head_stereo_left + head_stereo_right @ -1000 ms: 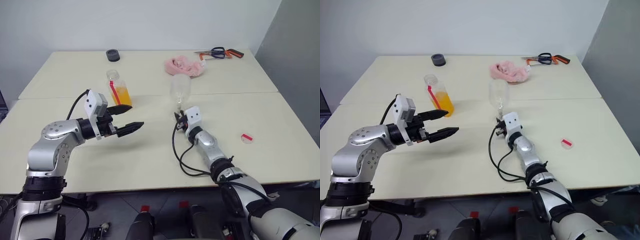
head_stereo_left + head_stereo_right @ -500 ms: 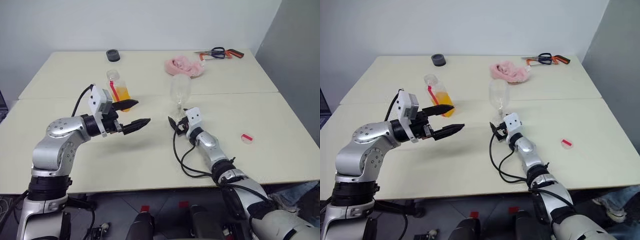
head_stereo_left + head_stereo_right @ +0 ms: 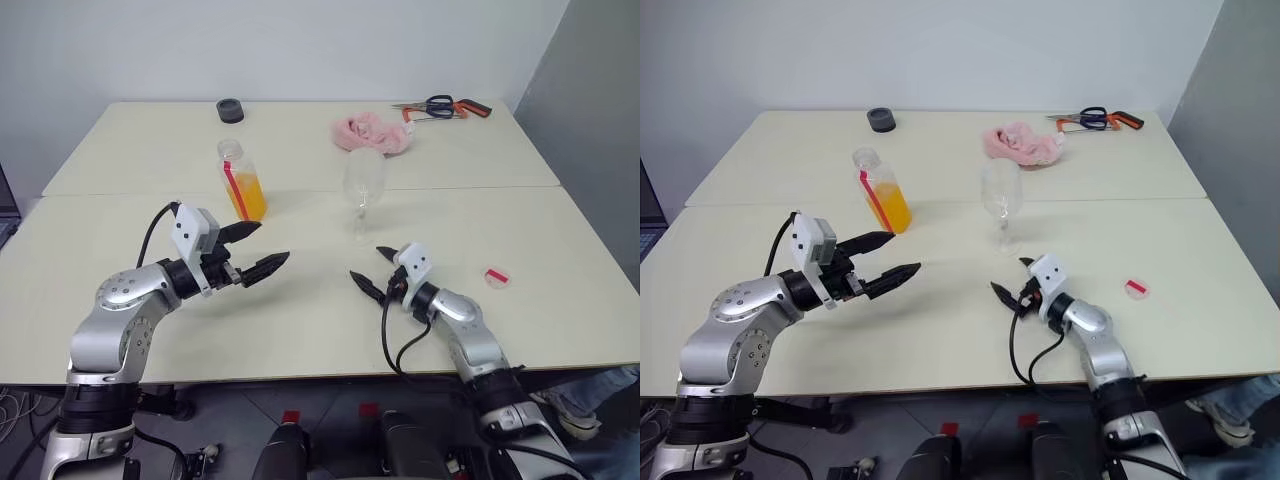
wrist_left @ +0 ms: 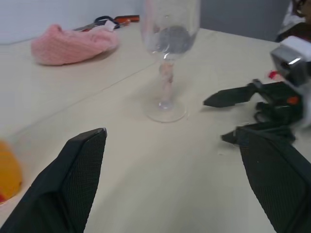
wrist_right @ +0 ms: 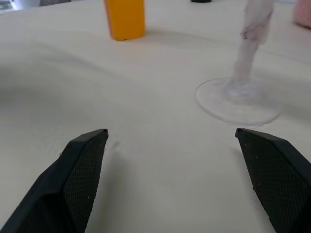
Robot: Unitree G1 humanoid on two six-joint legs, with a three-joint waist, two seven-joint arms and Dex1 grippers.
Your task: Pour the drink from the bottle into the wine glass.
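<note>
The small clear plastic bottle [image 3: 240,180] half full of bright orange drink [image 3: 249,196] should feel light and a little springy, so I would take it around the middle of its body, firmly enough not to slip but not so hard that it buckles. It has a red strip down one side, and I cannot make out a cap on its neck. It stands upright near the seam where the two cream tabletops [image 3: 300,330] meet, left of centre. The clear stemmed wine glass [image 3: 362,190] is brittle and top-heavy; it stands empty just this side of that seam, apart from the bottle. My left gripper [image 3: 252,252] hangs spread wide before the bottle, holding nothing; my right gripper [image 3: 375,270] is equally spread and empty, short of the glass's foot.
</note>
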